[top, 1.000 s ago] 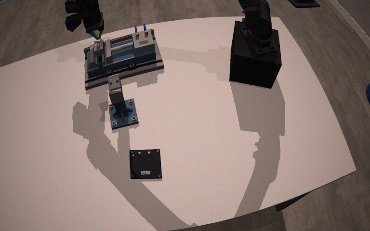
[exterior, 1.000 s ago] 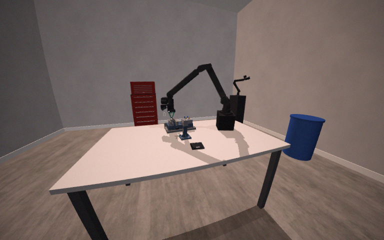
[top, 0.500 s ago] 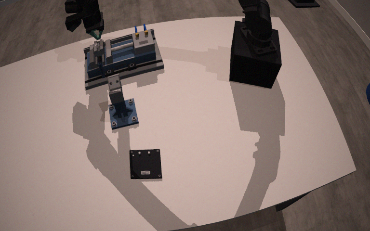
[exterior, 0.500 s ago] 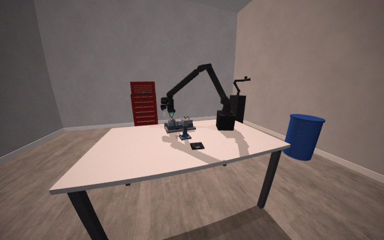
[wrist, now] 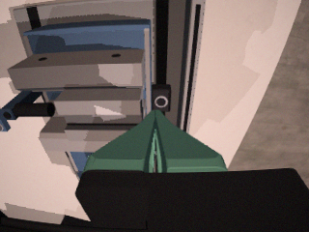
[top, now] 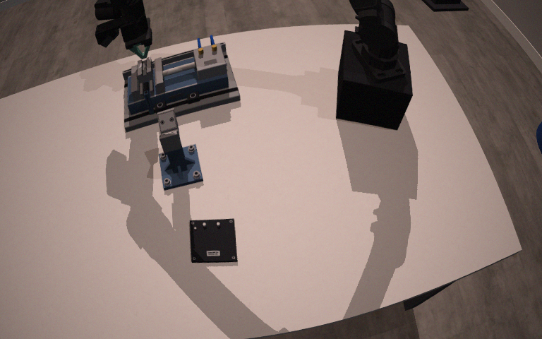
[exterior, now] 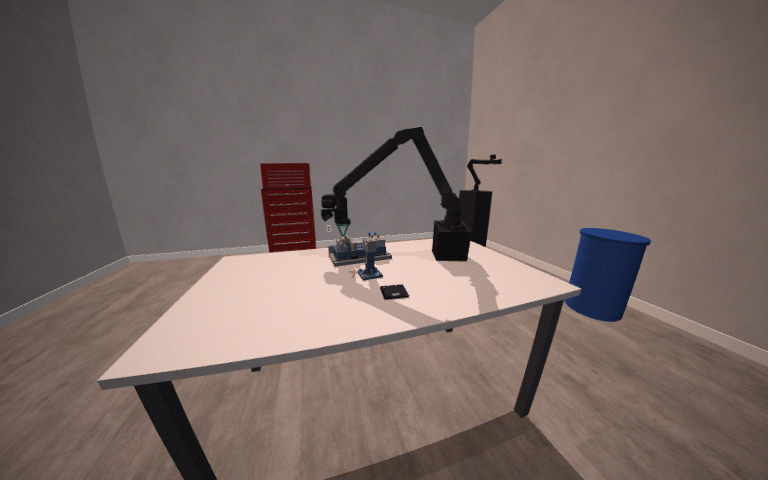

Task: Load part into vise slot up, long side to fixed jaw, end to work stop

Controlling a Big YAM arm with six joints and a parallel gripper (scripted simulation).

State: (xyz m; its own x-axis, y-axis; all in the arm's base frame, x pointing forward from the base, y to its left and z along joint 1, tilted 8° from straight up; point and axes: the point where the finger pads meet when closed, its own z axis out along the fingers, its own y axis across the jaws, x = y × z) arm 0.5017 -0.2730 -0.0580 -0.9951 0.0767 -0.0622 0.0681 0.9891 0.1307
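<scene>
The grey part (top: 145,73) lies in the vise (top: 179,85), between the fixed jaw (top: 135,76) and the moving jaw (top: 158,73) on the cylinder's rod. In the wrist view the part (wrist: 97,100) sits between the two grey jaws, with the dark work stop rod (wrist: 31,110) at its far end. I cannot tell whether it touches the stop. My gripper (top: 140,51) has green fingers and hovers just above and behind the back end of the vise. It is shut and empty, its tips (wrist: 156,116) close together over the vise's edge. It also shows in the exterior view (exterior: 342,229).
The black infeed plate (top: 212,240) lies bare near the table's front. The V-block (top: 169,129) stands on its blue base (top: 181,167) in front of the vise. The arm's black base (top: 373,80) is at the back right. A blue bin (exterior: 607,273) stands on the floor to the table's right.
</scene>
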